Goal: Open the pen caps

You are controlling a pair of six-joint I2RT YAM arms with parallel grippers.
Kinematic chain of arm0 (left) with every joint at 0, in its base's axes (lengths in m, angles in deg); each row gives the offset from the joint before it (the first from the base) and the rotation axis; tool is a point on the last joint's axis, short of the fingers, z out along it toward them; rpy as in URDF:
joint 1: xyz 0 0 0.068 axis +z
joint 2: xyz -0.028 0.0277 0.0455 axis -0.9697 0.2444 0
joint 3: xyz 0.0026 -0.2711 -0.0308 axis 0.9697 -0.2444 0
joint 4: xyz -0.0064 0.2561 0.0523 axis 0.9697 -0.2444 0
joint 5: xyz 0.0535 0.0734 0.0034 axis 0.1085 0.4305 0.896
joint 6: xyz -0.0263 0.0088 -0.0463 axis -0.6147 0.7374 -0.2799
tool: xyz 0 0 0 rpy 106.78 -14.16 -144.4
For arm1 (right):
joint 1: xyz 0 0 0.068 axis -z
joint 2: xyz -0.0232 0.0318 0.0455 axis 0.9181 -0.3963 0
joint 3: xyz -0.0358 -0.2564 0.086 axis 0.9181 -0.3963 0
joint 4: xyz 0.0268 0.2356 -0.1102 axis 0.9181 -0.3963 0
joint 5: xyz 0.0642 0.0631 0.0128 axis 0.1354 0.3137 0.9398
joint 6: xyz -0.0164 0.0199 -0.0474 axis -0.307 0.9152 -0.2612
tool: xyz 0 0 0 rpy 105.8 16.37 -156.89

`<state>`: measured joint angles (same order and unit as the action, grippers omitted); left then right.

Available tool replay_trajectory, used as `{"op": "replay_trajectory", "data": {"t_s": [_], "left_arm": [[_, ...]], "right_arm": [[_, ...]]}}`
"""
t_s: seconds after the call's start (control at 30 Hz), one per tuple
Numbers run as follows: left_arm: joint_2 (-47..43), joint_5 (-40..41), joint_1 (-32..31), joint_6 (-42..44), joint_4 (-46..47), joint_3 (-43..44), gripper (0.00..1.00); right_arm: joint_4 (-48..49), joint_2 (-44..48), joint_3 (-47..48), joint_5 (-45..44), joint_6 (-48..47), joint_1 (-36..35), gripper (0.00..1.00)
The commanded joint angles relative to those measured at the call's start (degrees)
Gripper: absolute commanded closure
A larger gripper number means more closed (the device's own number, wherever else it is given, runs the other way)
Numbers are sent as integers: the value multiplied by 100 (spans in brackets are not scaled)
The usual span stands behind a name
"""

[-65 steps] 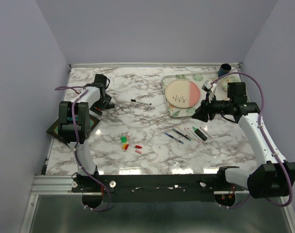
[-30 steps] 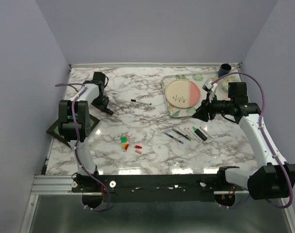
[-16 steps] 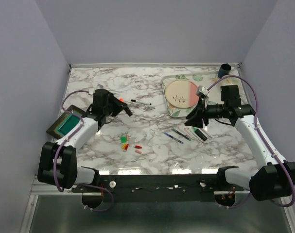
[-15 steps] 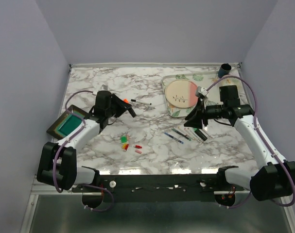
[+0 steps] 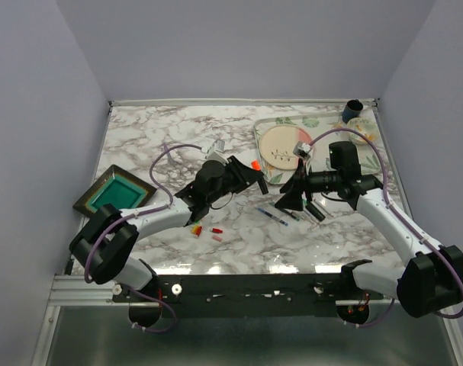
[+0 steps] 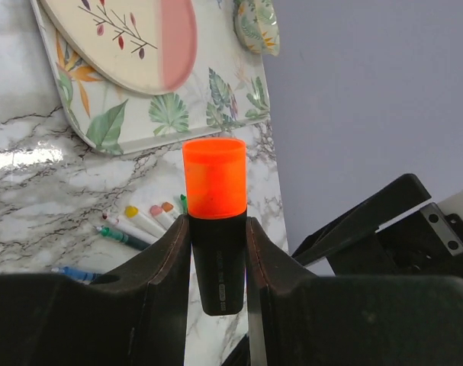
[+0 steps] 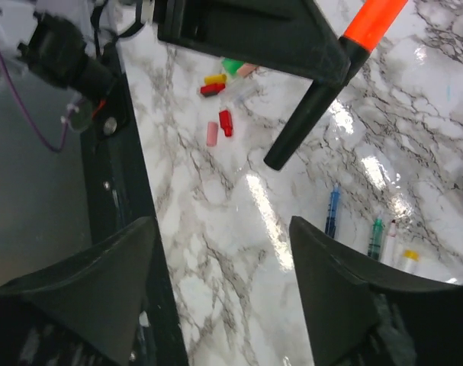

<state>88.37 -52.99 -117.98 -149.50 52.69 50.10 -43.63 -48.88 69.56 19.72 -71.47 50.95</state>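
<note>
While your left arm was working at the far left of the table (image 5: pixel 155 137) a second ago, it now reaches across to the middle. The left gripper (image 6: pixel 217 229) is clamped on the black body of a highlighter (image 6: pixel 220 267) and holds it in the air. Its orange cap (image 6: pixel 214 179) sticks out past the fingertips and is not yet off. Your right arm has swung in from beside the tray (image 5: pixel 258 141) to meet it. The right gripper (image 7: pixel 221 225) has spread its jaws wide with nothing between them, and it hangs near the cap without touching it. That reads as a set-up for a pull, with one side bracing the body and the other taking the cap. On that reading this cap looks like the next one to come off. The loose caps (image 5: pixel 197 223), green, yellow, red and pink, lie in a small cluster on the table towards the front. They are well apart from the pens (image 5: pixel 273 217) lined up under the right arm.

Some things you cannot check from here. From above, the right gripper covers part of the row of pens, so I cannot tell whether every one is already uncapped. In the left wrist view the highlighter's rear end shows below the fingertips, and the right gripper is only a dark shape at the edge. In the right wrist view the left gripper crosses the highlighter near its cap end.
</note>
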Motion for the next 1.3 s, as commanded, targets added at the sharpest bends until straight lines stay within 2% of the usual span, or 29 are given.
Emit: {"op": "replay_trajectory", "data": {"t_s": [0.0, 0.3, 0.47, 0.53, 0.57, 0.6, 0.63, 0.77, 0.8, 0.83, 0.93, 0.97, 1.07, 1.27], "left_arm": [[402, 742, -339, -269, 388, 426, 100], [842, 875, -787, -444, 449, 858, 100], [965, 901, -946, -471, 510, 963, 100], [1018, 892, -1007, -453, 502, 1025, 100], [1035, 892, -1025, -453, 510, 1042, 100], [1053, 892, -1043, -453, 510, 1069, 100], [1053, 901, -1052, -453, 510, 1078, 100], [1053, 866, -1087, -410, 519, 1130, 100], [1062, 848, -1096, -392, 493, 1165, 100], [1044, 848, -1096, -340, 493, 1174, 93], [1000, 874, -1087, -269, 501, 1113, 73], [965, 918, -1096, -173, 493, 1087, 61], [816, 1129, -1043, 29, 291, 1025, 45], [675, 1314, -911, 285, -17, 1016, 41]], "right_arm": [[961, 233, -206, -597, 785, -38, 16], [1085, 93, -171, -1766, 733, -38, 15], [1050, 14, -109, -2004, 795, -38, 23], [1067, 22, -127, -2065, 847, -38, 31], [1076, 14, -118, -2092, 856, -29, 40], [1076, 5, -118, -2101, 848, -38, 59], [1059, -39, -118, -2101, 865, -38, 66], [962, -136, -39, -2092, 848, -29, 85], [944, -162, -30, -2075, 813, -29, 95], [875, -188, -4, -2057, 804, -29, 99], [620, -250, 136, -1960, 628, -38, 99], [515, -276, 189, -1925, 541, -38, 99], [180, -329, 382, -1653, 180, -29, 99], [-233, -487, 524, -1082, -277, -29, 99]]}}
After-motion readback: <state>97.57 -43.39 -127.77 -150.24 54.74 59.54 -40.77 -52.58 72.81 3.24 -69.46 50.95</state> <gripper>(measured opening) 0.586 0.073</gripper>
